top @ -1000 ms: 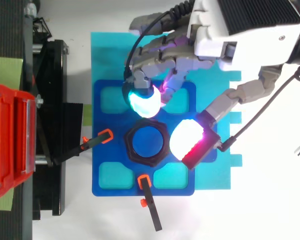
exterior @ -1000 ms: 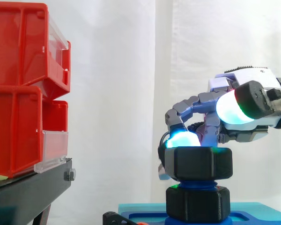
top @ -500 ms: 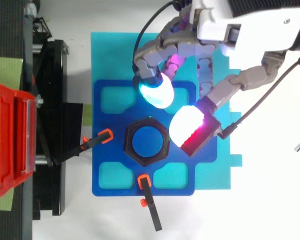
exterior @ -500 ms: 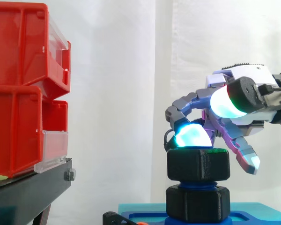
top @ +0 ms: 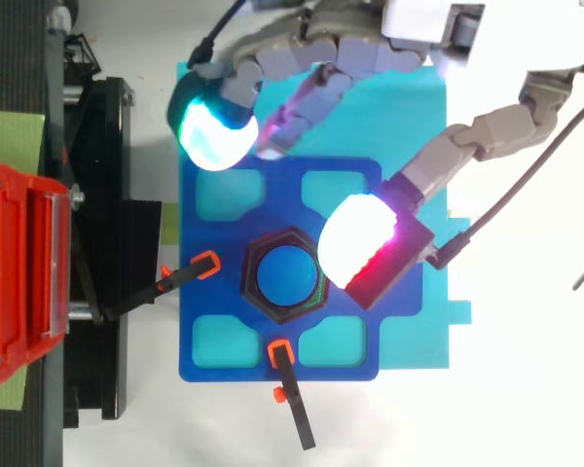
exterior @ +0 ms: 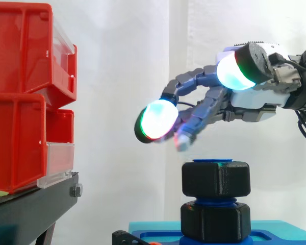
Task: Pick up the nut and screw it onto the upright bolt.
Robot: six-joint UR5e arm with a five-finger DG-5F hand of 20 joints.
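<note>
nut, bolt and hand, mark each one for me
nut [exterior: 217, 178], side view, front face of the upper black hexagon
bolt [top: 287, 275], top view, blue round end inside the nut
hand [exterior: 252, 104], side view, pale palm housing

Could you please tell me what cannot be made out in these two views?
- Threads of the bolt: in the side view the nut covers them, so how far it is screwed on is unclear.
- Palm of the hand: in the top view, cut off by the upper edge.
- Lower fingers: in the side view, blurred.
- The blue plate: in the side view, cut off by the bottom edge.
</note>
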